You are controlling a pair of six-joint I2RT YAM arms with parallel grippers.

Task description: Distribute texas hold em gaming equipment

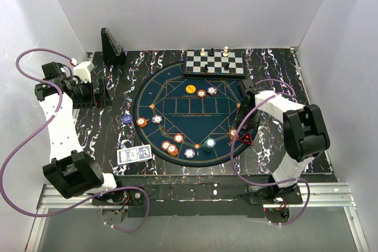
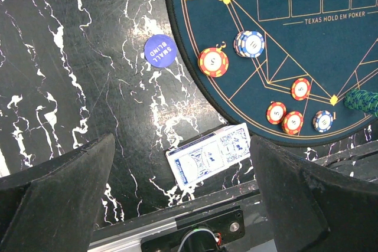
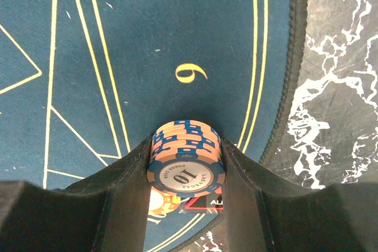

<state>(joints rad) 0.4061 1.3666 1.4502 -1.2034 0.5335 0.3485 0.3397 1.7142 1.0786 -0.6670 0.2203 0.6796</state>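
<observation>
- Right wrist view: the right gripper (image 3: 186, 169) pinches a small stack of blue-and-pink chips (image 3: 186, 157) over the round mat (image 3: 147, 39), near its right edge; whether the stack rests on the mat is unclear.
- Only edge contact holds the stack, so chips may fan or slip out.
- Releasing too high could topple it onto the red marker (image 3: 198, 203) beneath.
- The left gripper (image 2: 183, 205) hangs wide open and empty above the cards (image 2: 209, 153) at the table's near edge.

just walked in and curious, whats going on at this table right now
Two robot arms are laying out poker gear on a round blue mat. The right gripper is closed on a stack of blue and pink chips at the mat's right edge. The left gripper hangs open over the black table, above the playing cards and a blue small blind disc. Other chips already sit on the mat.
</observation>
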